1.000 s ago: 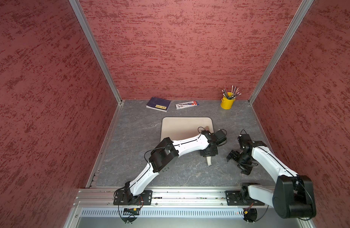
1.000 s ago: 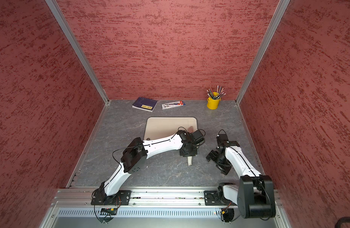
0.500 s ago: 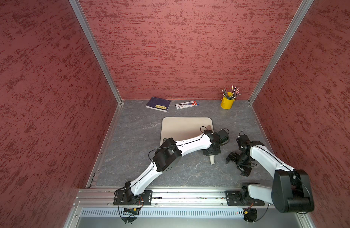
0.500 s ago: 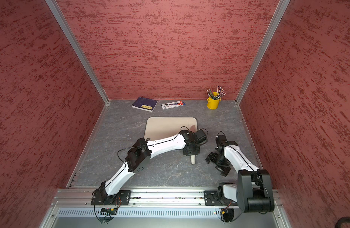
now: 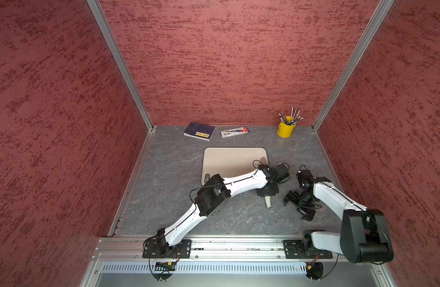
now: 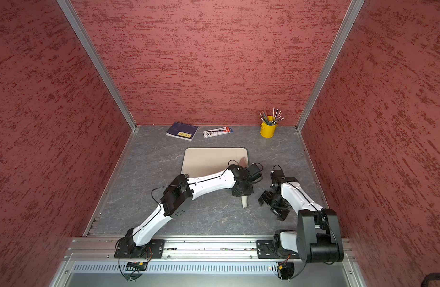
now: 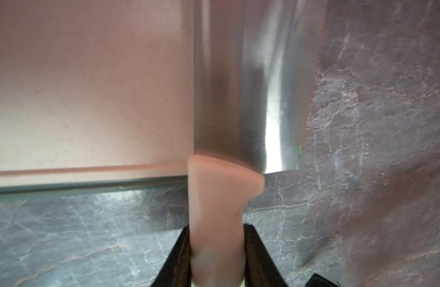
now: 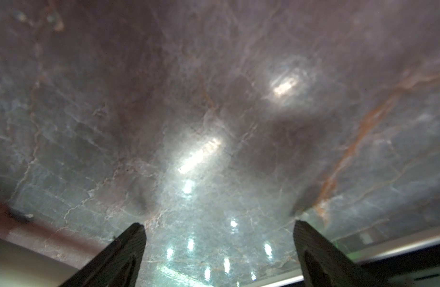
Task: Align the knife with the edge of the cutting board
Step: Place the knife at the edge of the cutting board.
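The beige cutting board (image 5: 228, 161) (image 6: 209, 160) lies flat at the table's middle. The knife lies along its right side: the grey blade (image 7: 251, 87) rests over the board's (image 7: 89, 87) right margin, and the cream handle (image 7: 219, 198) sticks out past the near edge. In both top views only the handle's end (image 5: 268, 202) (image 6: 244, 202) and a sliver of blade show. My left gripper (image 5: 267, 192) (image 6: 242, 191) (image 7: 217, 227) is shut on the handle. My right gripper (image 5: 294, 207) (image 6: 269, 207) (image 8: 217, 226) stands open and empty, low over bare table to the right of the knife.
At the back wall lie a dark blue book (image 5: 199, 131), a white printed packet (image 5: 235, 132) and a yellow cup of pencils (image 5: 286, 129). Red walls close three sides. A metal rail (image 5: 238, 244) carrying both arm bases runs along the front.
My left gripper has carried the knife a little to the right, toward the board's right side. The right gripper has shifted only slightly and stays open.
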Robot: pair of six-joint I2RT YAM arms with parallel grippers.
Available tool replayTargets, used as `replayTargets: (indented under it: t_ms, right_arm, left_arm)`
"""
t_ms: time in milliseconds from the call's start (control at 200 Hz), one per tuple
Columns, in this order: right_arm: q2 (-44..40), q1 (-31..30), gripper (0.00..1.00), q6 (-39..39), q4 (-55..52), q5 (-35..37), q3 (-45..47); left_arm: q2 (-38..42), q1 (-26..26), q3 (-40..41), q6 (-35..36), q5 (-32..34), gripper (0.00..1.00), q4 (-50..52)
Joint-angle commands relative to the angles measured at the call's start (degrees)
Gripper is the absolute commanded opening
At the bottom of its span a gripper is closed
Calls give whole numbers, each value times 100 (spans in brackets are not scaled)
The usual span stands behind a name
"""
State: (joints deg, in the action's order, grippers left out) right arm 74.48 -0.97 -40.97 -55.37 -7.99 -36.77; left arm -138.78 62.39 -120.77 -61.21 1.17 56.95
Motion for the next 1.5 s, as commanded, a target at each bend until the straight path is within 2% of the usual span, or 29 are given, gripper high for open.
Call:
replayTargets:
  t_ms: [0,1498]
  right_arm:
    - [-3,-21,98,54,97,-21,32]
    - [-74,-26,98,110,146,-155,75]
  left_arm:
    - [-175,18,-87,4,-46,0,62]
    - [15,106,-51,136,-196,0,300]
